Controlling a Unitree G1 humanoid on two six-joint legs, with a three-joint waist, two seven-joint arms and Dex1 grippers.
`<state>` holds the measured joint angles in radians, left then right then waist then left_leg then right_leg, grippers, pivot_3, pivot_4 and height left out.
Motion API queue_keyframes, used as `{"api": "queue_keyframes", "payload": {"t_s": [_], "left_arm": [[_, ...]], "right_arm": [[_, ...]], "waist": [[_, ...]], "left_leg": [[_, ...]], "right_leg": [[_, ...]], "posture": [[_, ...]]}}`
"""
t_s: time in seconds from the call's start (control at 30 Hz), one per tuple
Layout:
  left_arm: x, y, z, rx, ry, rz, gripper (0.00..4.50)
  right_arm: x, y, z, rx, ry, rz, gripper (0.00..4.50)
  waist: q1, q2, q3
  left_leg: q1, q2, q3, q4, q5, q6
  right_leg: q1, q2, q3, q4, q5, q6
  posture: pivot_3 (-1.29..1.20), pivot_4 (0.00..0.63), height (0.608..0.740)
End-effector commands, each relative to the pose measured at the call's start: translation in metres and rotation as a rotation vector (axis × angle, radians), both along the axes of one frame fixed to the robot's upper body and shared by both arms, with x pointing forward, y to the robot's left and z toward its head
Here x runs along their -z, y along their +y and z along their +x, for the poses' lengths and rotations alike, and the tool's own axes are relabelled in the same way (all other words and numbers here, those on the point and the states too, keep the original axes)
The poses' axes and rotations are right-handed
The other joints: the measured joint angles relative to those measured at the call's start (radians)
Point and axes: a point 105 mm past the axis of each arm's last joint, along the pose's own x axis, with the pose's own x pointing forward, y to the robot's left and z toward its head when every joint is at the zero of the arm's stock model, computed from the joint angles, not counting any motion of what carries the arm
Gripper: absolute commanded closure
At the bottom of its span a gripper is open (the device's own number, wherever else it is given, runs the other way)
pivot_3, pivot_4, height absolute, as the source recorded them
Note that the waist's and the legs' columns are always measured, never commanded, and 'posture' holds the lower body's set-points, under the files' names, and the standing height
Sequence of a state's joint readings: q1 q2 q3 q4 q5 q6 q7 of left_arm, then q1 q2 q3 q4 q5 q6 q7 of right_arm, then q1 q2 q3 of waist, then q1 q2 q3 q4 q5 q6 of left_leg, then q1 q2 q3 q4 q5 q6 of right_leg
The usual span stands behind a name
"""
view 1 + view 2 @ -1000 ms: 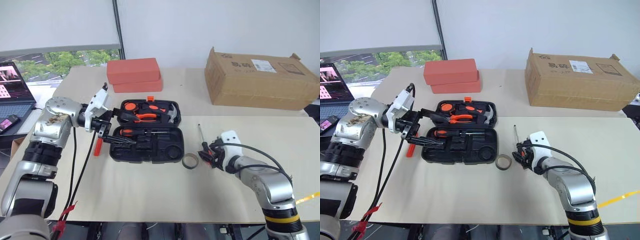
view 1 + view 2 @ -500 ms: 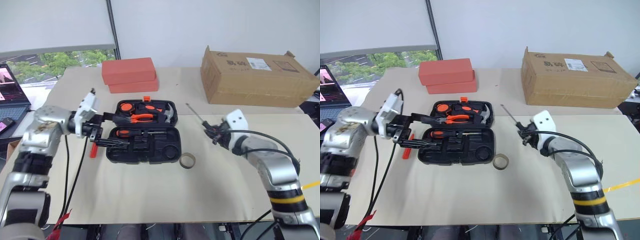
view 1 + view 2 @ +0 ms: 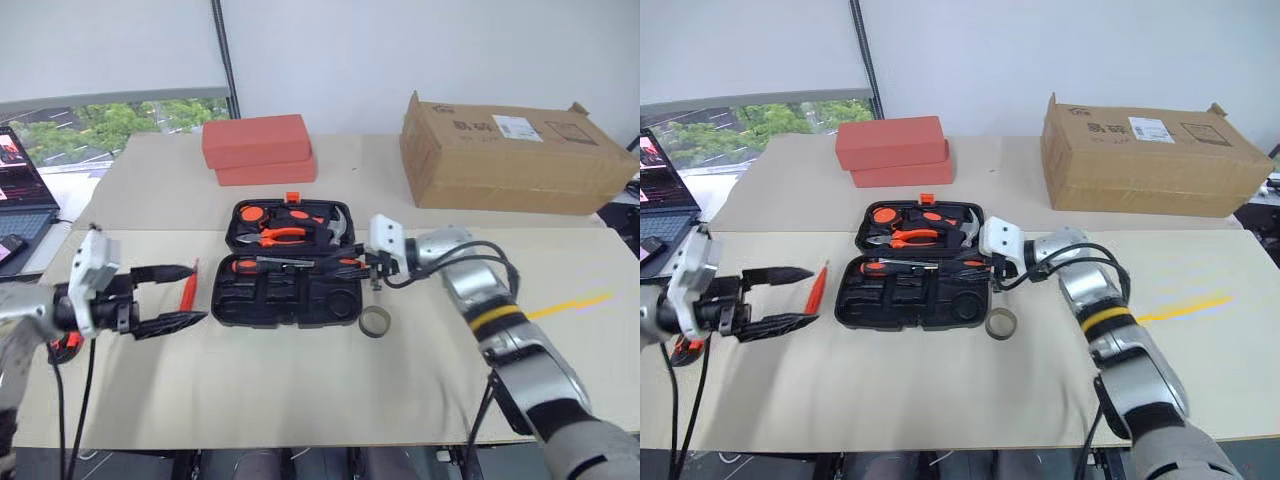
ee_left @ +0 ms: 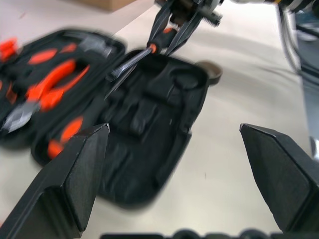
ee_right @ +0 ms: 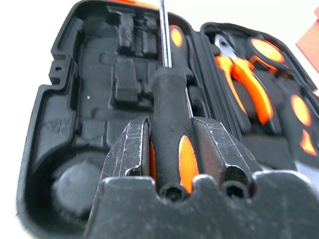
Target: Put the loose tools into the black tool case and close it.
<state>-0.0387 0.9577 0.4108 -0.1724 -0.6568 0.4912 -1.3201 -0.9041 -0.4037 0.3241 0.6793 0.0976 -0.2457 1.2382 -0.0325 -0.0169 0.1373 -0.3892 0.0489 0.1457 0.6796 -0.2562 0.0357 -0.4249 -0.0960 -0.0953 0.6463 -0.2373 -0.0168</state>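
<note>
My left gripper [image 3: 170, 296] spread wide, empty, left of open black moulded-plastic tool case [image 3: 290, 296]; small all-orange screwdriver [image 3: 189, 286] just beside it. My right gripper [image 5: 172, 144] pinches black-and-orange-handled steel-shaft screwdriver [image 5: 169, 112] over case's right edge, shaft pointing left along front tray.

Bright, even daylight; soft faint shadows on the pale beige desk [image 3: 300, 380]. Head views sharp, no glare. Left wrist view motion-blurred across the black moulded-plastic tool case [image 4: 144, 129]. Right wrist view washed-out behind, foreground soft.
</note>
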Motion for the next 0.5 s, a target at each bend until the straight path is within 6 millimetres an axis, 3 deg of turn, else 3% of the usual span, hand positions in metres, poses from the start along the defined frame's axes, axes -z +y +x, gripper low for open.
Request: {"api": "queue_keyframes", "payload": {"t_s": [0.03,0.27,0.33,0.37,0.5], "left_arm": [[-0.016,-0.001,-0.011,-0.041,-0.073,-0.003,0.0],[-0.015,-0.004,-0.02,-0.086,-0.087,-0.02,0.0],[-0.014,-0.005,-0.021,-0.093,-0.086,-0.022,0.0],[-0.014,-0.005,-0.021,-0.096,-0.086,-0.023,0.0],[-0.014,-0.004,-0.02,-0.103,-0.09,-0.026,0.0]], "right_arm": [[-0.005,0.003,0.005,-0.05,-0.04,-0.028,3.49],[0.001,0.005,0.012,-0.053,-0.018,-0.05,3.49],[0.0,0.007,0.013,-0.053,-0.017,-0.046,2.48],[0.0,0.008,0.014,-0.049,-0.02,-0.041,2.3],[-0.003,0.009,0.02,-0.01,-0.033,-0.027,0.89]], "waist": [[0.0,0.0,0.0],[-0.002,0.001,0.0],[-0.007,0.001,0.0],[-0.008,0.001,0.0],[-0.013,0.001,0.001]], "left_leg": [[0.0,0.0,0.0,0.0,0.0,0.0],[0.001,0.0,0.0,-0.001,0.0,-0.001],[0.002,0.0,0.0,-0.001,0.0,-0.001],[0.001,0.0,0.0,-0.001,0.0,-0.001],[0.002,0.0,0.0,-0.001,0.001,-0.002]], "right_leg": [[0.0,0.0,0.0,0.0,0.0,0.0],[0.001,-0.003,0.0,0.001,0.0,-0.001],[0.001,-0.005,0.001,0.001,0.0,-0.001],[0.001,-0.006,0.0,0.001,0.0,-0.001],[0.001,-0.006,0.0,0.001,0.0,-0.002]], "posture": [[0.0,0.15,0.712],[0.0,0.15,0.712],[0.0,0.15,0.712],[0.0,0.15,0.712],[0.0,0.15,0.712]]}}
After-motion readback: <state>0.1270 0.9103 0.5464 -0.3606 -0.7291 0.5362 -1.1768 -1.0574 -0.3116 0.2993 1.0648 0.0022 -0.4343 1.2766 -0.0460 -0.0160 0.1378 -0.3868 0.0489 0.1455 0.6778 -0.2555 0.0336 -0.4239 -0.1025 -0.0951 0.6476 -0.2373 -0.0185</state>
